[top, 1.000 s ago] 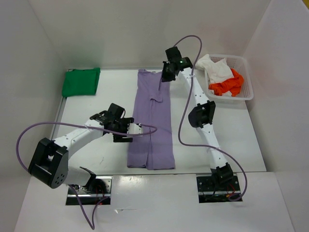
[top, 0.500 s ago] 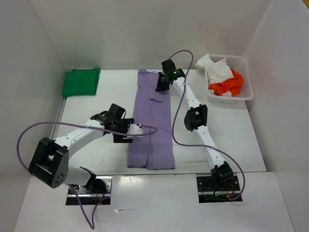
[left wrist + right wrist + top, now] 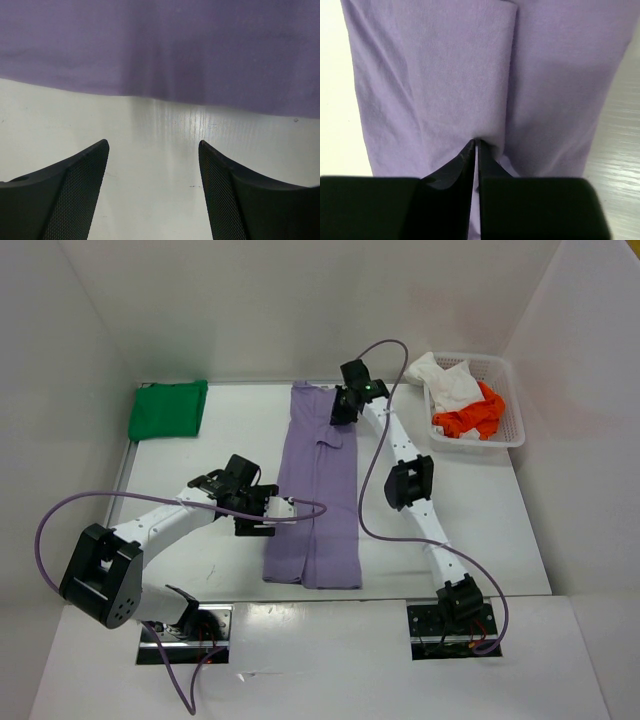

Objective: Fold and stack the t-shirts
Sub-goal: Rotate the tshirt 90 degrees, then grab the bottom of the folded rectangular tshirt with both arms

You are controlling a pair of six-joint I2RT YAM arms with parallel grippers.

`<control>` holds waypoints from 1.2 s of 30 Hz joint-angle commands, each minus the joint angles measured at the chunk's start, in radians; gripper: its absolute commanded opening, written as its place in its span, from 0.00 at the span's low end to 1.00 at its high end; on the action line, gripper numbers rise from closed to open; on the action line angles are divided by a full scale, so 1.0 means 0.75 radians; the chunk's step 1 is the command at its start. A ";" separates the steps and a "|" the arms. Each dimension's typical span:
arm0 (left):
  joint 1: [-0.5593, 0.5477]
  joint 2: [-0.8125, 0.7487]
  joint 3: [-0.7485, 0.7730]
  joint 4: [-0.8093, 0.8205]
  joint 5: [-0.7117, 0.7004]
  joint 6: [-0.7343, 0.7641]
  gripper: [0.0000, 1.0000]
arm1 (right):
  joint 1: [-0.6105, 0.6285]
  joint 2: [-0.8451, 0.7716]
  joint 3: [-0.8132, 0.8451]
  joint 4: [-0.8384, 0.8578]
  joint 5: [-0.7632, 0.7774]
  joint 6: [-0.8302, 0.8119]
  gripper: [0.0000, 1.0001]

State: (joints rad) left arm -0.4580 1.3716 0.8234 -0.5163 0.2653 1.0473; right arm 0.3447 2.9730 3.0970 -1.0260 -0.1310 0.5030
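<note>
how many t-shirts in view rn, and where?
4. Green shirt folded at the far-left table corner; purple shirt spread mid-table; white shirt and orange shirt crumpled in the basket, which may hide more.

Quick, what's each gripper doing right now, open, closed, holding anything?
Left gripper: open, holding nothing, just short of the edge of the lavender-purple cloth t-shirt.
Right gripper: closed, pinching a fold of that t-shirt.

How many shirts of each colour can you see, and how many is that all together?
green t-shirt: 1
purple t-shirt: 1
white t-shirt: 1
orange t-shirt: 1
Total: 4
</note>
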 commanded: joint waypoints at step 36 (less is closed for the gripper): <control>-0.494 -0.580 -0.328 -0.156 -0.029 0.613 0.83 | 0.105 -1.243 -1.343 -0.079 0.404 -0.092 0.67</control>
State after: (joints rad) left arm -0.7853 1.0492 0.6525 -0.5747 0.2260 1.3361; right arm 0.3634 2.2520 2.3760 -1.1225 0.1001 0.4515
